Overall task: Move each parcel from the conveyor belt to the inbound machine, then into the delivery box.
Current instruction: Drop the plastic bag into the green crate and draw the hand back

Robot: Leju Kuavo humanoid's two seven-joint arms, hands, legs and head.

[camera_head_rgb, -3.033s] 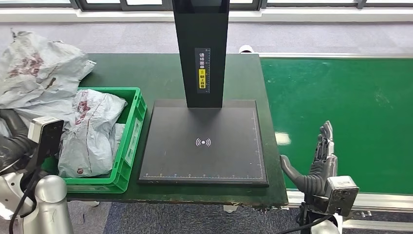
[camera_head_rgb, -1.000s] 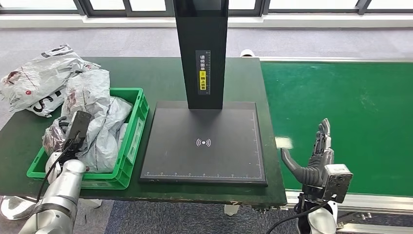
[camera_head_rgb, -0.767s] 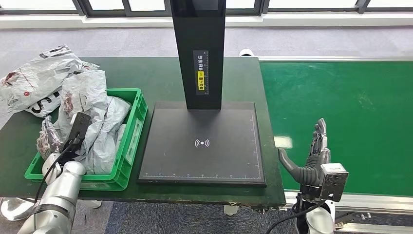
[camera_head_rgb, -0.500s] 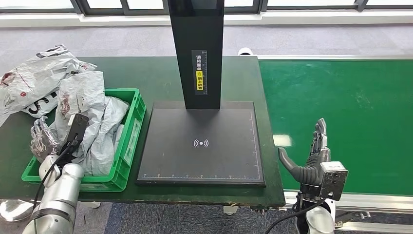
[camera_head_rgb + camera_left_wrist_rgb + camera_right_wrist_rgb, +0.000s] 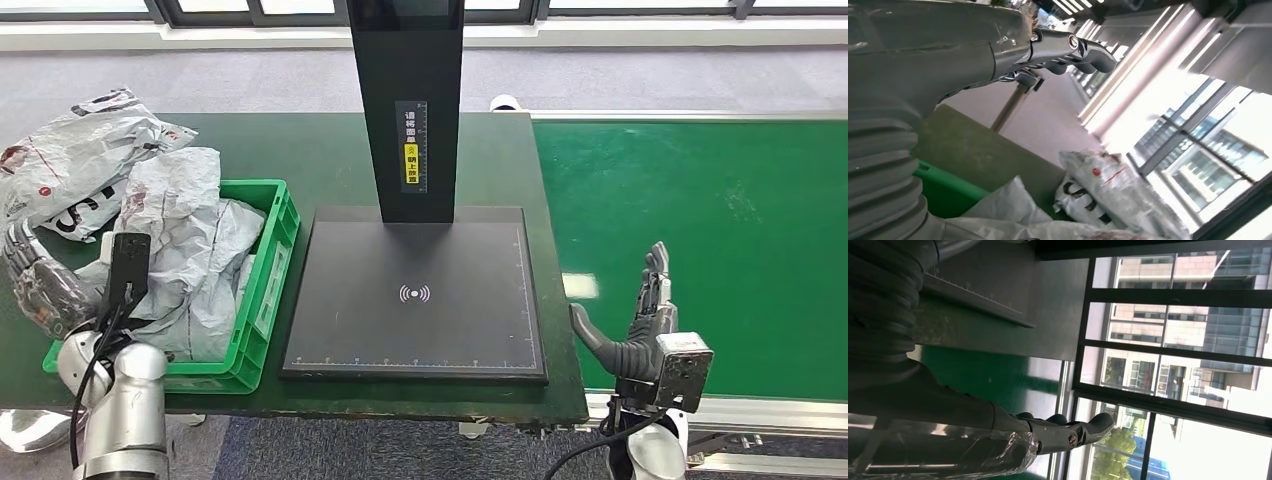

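The left hand (image 5: 40, 285) hangs over the left edge of the dark green table (image 5: 330, 160), just beside the green crate (image 5: 262, 290), with its fingers spread and nothing in them. In the left wrist view the same hand's fingers (image 5: 1068, 47) stretch out into the air, holding nothing. A crumpled grey parcel (image 5: 190, 250) lies in the crate, its top end rising over the far rim. A second grey parcel (image 5: 85, 160) with red and black print lies on the table behind the crate, at the far left corner.

The black scanner plate (image 5: 420, 295) sits in the middle of the table, just right of the crate, bare but for its white signal mark, and its black post (image 5: 408, 100) stands upright at the far edge of the plate, carrying a yellow label.

The right hand (image 5: 640, 325) is raised upright at the near edge of the green conveyor belt (image 5: 720, 220), fingers straight, thumb held well apart toward the table, holding nothing.
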